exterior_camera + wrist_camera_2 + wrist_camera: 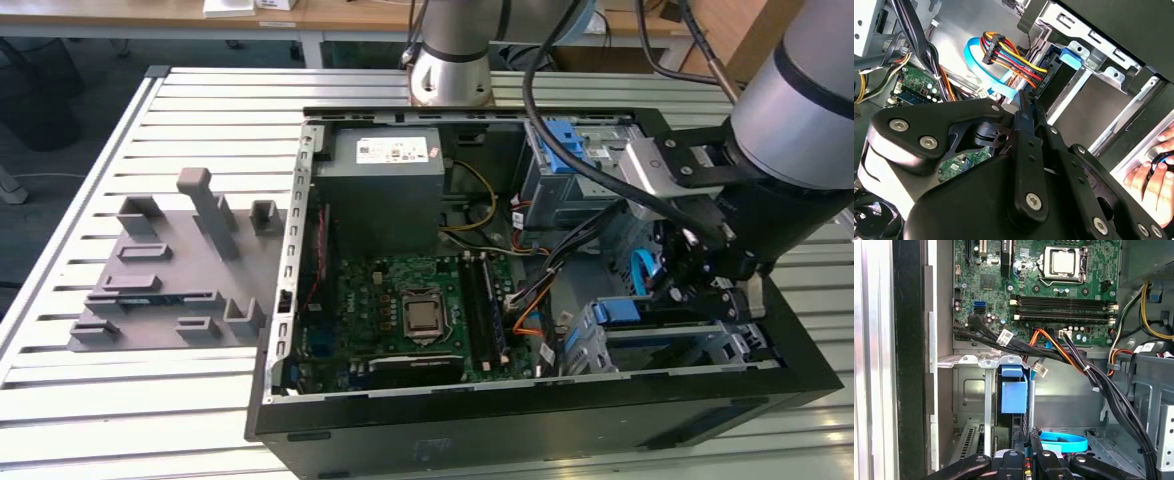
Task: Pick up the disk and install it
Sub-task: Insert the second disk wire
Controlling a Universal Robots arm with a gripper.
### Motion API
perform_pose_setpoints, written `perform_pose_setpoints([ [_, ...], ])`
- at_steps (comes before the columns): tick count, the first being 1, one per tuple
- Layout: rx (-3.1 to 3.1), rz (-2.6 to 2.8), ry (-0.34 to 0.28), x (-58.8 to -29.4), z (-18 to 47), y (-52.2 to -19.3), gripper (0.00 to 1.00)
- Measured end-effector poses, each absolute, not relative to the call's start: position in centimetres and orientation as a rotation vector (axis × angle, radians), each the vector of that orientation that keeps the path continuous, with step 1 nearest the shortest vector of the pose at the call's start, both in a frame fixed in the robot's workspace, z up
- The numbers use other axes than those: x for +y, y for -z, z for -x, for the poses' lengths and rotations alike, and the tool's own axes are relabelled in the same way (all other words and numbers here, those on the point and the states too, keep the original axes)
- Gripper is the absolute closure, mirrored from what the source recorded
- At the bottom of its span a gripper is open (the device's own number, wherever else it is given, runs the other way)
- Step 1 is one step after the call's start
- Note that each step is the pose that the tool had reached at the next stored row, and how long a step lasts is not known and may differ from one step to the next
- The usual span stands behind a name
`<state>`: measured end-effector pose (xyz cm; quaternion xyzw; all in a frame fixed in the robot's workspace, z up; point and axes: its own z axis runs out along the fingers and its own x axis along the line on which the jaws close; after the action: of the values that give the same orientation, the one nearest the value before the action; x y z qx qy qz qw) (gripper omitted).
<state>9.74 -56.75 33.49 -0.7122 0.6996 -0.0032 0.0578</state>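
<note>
Inside the open computer case [801,385], which lay on a slatted metal table [80,420], we saw a green motherboard [400,305], a grey power-supply box [387,195] and bundles of black and coloured cables [1079,365]. At the exterior view's right, the case also held a metal drive cage [667,350]. The disk [621,312] stood on edge in that cage, its blue plastic rail [1014,397] showing between the cage's walls in the first wrist view. In the second wrist view the disk [1061,75] sat deep in its slot, with a black connector [1041,75] on red, yellow and black wires right at its end and a flat blue cable [989,70] looping beside it.

The gripper [694,290] hung down into the case just beside the cage, its tip [1026,97] close to that connector. It was clenched, but we could not tell whether it touched the disk. A person's hand [1154,175] rested outside the case wall. On the table, at the exterior view's left, stood a grey moulded fixture [160,270].
</note>
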Motion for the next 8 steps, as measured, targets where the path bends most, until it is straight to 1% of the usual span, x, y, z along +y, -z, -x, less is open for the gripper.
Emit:
perform_pose_setpoints([
  [8, 2.120, 2.159, 0.010, -56.91, -9.77, -33.47, 0.84],
])
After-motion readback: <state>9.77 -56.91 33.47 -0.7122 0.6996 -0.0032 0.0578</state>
